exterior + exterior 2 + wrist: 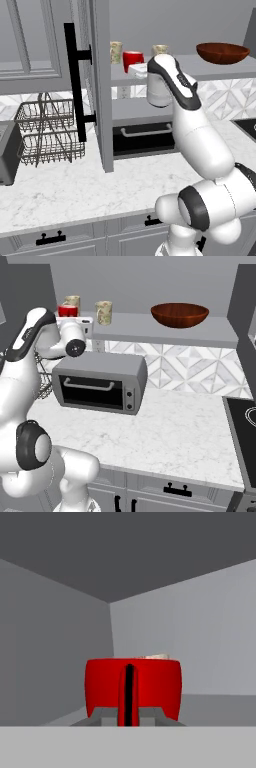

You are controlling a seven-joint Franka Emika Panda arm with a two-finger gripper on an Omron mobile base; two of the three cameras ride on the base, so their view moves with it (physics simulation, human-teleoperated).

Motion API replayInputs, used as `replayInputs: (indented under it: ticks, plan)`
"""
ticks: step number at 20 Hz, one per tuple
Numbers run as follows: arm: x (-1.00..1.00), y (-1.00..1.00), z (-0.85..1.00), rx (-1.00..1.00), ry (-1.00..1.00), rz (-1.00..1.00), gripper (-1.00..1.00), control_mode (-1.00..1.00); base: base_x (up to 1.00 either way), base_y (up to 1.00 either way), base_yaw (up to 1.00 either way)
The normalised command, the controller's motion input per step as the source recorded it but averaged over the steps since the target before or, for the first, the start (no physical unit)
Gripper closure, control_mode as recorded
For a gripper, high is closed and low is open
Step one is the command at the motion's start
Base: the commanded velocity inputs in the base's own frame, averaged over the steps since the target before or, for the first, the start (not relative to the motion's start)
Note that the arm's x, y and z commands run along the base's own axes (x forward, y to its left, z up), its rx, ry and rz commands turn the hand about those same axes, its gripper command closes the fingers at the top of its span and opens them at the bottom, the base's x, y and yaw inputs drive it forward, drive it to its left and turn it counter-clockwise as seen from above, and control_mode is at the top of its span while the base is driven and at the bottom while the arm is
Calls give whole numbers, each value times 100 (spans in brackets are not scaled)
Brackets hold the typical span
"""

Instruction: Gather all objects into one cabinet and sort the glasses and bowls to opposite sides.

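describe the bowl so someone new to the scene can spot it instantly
Find the long grey shelf of the open wall cabinet, above the toaster oven. The bowl sits toward its right end, well apart from the red mug and two beige cups at the left. It is the only wide, shallow, glossy reddish-brown vessel there.

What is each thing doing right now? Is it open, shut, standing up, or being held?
Cabinet door: open.
Claw: shut on the red mug's handle.
Red mug: upright on the shelf, held.
Two beige cups: upright on the shelf.
Bowl: right way up, far end of shelf.
Toaster oven: door shut.
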Motion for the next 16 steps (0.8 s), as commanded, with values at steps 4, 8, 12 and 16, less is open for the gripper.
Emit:
replayInputs:
  ticks: [4,8,12,16]
  plan:
    - [18,30,-6,-2,0,8,100,-100,0,0,0]
    - [20,26,-7,-1,0,8,100,-100,0,0,0]
    - [27,14,-5,0,0,5,100,-100,0,0,0]
    - [24,3,-11,0,0,0,100,-100,0,0,0]
